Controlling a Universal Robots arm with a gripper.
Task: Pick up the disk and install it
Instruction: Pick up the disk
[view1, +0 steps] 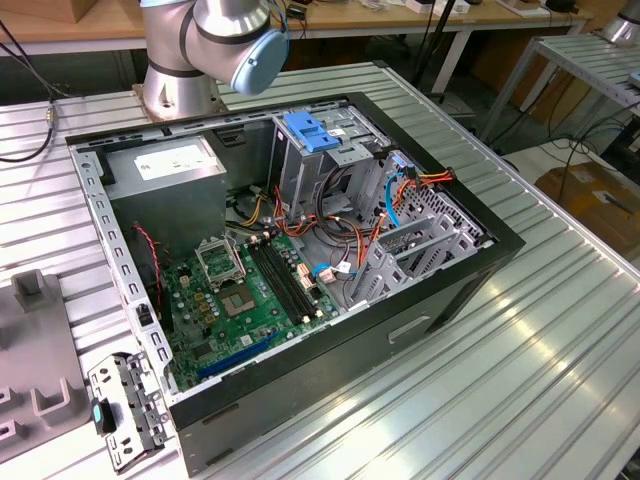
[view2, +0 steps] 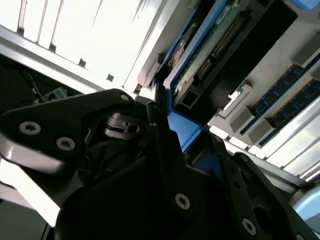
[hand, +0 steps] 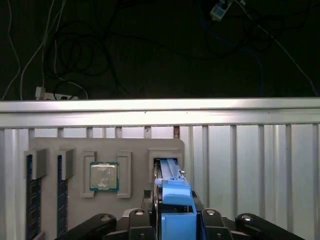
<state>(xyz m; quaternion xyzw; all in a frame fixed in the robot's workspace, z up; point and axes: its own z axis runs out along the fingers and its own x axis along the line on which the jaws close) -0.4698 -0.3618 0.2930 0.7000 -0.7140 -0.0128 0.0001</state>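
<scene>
The disk (hand: 172, 197) stands on edge in a slot of a grey parts tray (hand: 137, 150); its blue side rail faces the camera in the first wrist view. The second wrist view shows the disk's (view2: 212, 52) green circuit board and blue rails from close by. My gripper (hand: 175, 222) sits over the slot with a black finger against each side of the disk, and it is still part open. In the second wrist view the gripper (view2: 182, 127) has the blue rail between its fingers. The open computer case (view1: 440, 290) lies on the table, its drive cage (view1: 335, 165) at the far side.
The parts tray also holds a processor chip (hand: 104, 176) and two memory sticks (hand: 32, 195). Beyond the tray the table edge (hand: 160, 106) drops to a dark floor with cables. In the case are a motherboard (view1: 245, 295), a grey power supply (view1: 175, 170), a blue latch (view1: 308, 132) and loose cables.
</scene>
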